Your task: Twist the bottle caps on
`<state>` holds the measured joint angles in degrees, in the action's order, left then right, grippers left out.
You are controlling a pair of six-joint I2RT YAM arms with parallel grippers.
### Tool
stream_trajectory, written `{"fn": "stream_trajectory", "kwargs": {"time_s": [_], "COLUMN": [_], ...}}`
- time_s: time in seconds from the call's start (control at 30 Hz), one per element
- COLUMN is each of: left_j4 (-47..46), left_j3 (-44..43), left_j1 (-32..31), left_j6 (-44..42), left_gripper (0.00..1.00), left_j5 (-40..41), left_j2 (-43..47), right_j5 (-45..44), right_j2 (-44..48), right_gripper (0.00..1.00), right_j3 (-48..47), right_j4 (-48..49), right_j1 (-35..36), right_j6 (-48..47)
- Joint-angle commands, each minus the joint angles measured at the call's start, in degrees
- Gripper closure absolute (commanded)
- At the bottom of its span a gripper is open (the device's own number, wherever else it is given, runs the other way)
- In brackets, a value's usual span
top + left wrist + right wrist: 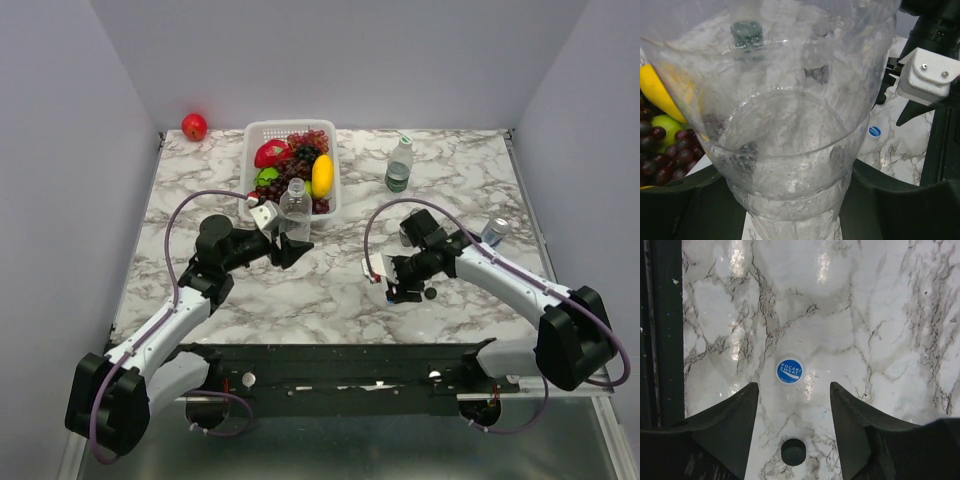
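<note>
Two loose caps: I see a blue cap (789, 371) printed POCARI SWEAT and a black cap (793, 451), both lying flat on the marble table (880, 315), apart from each other.
Right wrist view: the blue cap lies just beyond the fingertips. The black cap is nearer the camera, between the two fingers.
Right gripper (793, 386): spread wide over the marble, grasping nothing.
Overhead view: the black cap shows just beside the right gripper. I cannot make out the blue cap from here.
Left wrist view: the blue cap appears past the clear bottle (295, 208), on the marble near the right arm's white camera block (927, 75).
Left gripper (292, 243): clenched on the lower body of the clear bottle, which is held upright in the air just beside the white basket (290, 124).
Third cap: a white-green cap (405, 140) sits atop a green-labelled bottle (399, 172) on the far side, overhead view only.
Surroundings: fruit in the basket, a red apple (194, 126) at the far left corner, and a small bottle (494, 232) beside the right forearm.
</note>
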<state>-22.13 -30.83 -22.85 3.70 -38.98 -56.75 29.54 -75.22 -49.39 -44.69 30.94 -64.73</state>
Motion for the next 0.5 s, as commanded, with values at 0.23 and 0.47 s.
{"fn": "stream_trajectory", "kwargs": {"time_s": [0.23,0.47], "left_j4": [3.1,2.9], "left_j3": [0.9,1.4], "left_j1": [4.2,4.4], "left_j6": [0.2,0.2], "left_gripper": [1.0,1.0], "left_j5": [0.2,0.1], "left_j2": [2.7,2.5], "right_j5": [-6.1,-7.0], "right_j2": [-5.5,-7.0], "right_gripper": [0.36,0.43], "right_j3": [3.7,4.9], "right_j4": [6.5,7.4], "right_j1": [3.6,4.4], "right_j6": [-5.9,-7.7]}}
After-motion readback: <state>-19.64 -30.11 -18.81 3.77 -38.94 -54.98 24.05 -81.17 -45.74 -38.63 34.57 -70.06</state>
